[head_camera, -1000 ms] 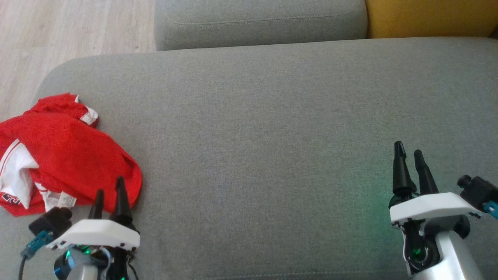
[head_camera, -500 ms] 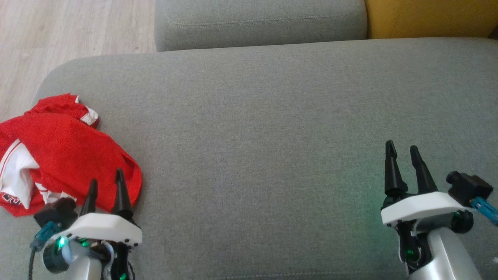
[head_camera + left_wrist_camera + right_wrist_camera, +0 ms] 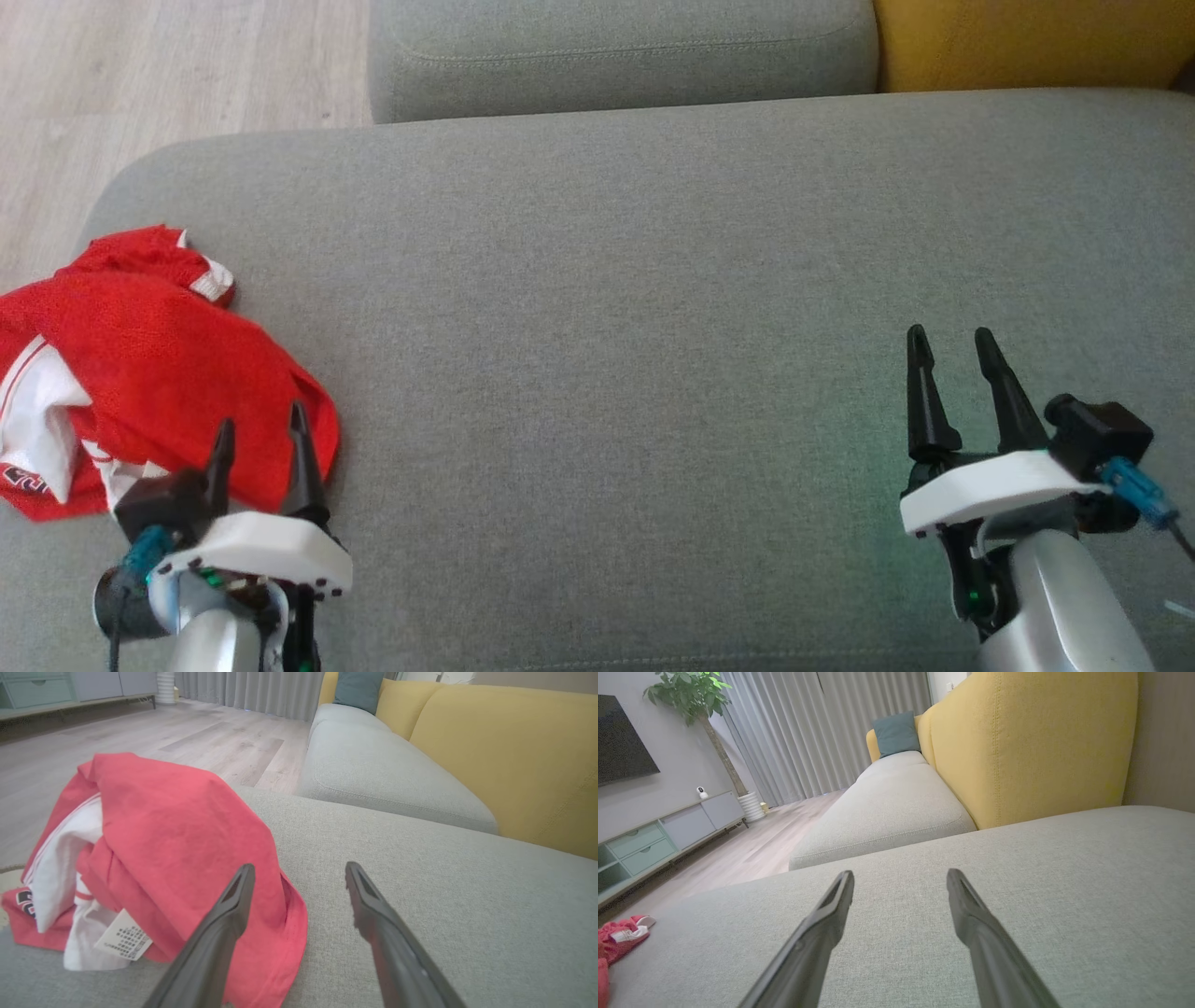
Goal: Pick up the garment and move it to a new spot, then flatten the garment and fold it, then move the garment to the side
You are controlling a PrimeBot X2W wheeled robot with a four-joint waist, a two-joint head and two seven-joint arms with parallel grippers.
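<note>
Head view: your left hand (image 3: 260, 417) hangs open at the near right edge of the crumpled garment (image 3: 140, 355) on the sofa seat (image 3: 607, 308); right hand (image 3: 949, 333) open, empty.

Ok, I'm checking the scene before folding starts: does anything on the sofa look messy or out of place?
Yes: the garment lies crumpled in a heap at the left edge of the grey cushion, white lining and label turned outward. The open left gripper hovers at its near edge, not gripping. Nothing looks spilled or damaged.

Wide-spread right claw (image 3: 900, 874) over grey cushion (image 3: 1064, 868); garment (image 3: 619, 941) at left edge.
</note>
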